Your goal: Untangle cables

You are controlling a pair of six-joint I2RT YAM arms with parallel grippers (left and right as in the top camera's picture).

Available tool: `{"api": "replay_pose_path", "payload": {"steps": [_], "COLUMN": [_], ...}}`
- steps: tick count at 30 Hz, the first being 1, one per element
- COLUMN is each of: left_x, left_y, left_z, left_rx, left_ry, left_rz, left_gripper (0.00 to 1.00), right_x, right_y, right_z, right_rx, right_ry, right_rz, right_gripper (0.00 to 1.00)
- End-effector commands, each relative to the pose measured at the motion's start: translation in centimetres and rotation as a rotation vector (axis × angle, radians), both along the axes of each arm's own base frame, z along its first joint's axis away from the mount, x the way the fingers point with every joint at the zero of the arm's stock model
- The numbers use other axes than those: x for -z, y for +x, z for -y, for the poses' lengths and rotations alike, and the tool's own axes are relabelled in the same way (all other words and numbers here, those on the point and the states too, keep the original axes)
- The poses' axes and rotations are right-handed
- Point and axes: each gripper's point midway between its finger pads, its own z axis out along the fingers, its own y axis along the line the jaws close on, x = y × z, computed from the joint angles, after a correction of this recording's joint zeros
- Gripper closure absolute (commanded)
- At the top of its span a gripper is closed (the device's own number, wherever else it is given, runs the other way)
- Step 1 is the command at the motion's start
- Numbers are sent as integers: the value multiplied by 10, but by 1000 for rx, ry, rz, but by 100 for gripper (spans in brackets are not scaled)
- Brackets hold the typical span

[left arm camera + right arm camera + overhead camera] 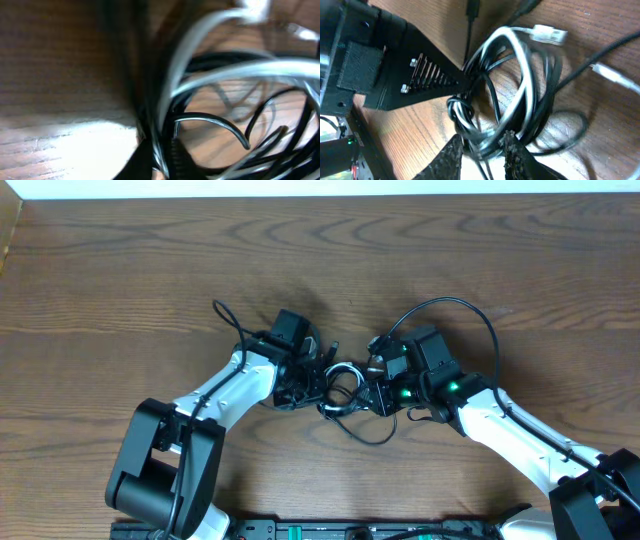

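The cables [342,385] lie as one knotted bundle of black loops and a pale strand at the table's centre, between both arms. My left gripper [312,383] comes in from the left and is shut on the cables; from the right wrist its ribbed black fingers [435,75] pinch the bundle's left side. My right gripper [482,150] straddles the lower part of the cables [520,75], its two rough fingers pressed against the strands. A white plug [550,34] sticks out at the top. The left wrist view is blurred, full of cables [225,75].
The table is brown wood [120,270]. A thick black arm wire [470,310] arches over the right arm, and another [225,315] rises behind the left arm. One black loop [375,438] trails from the bundle toward the front edge.
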Motion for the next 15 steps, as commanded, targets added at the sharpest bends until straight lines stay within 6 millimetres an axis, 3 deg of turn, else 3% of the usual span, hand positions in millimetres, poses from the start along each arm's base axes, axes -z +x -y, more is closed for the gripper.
{"api": "replay_pose_path", "payload": {"steps": [1, 7, 11, 15], "left_x": [2, -26, -40, -35], "left_y": [-1, 12, 18, 16], "left_z": [-3, 7, 10, 4], "left_rx": [34, 163, 209, 216], "left_ry": [12, -41, -54, -21], "left_rz": [21, 145, 215, 208], "left_gripper": [92, 92, 83, 76], "right_x": [-1, -21, -16, -5], "right_y": [-1, 10, 6, -1], "right_z": [-4, -4, -1, 6], "right_rx": [-9, 47, 107, 143], "right_ry": [3, 43, 35, -23], "right_rz": [12, 25, -51, -102], "right_gripper": [78, 73, 58, 51]}}
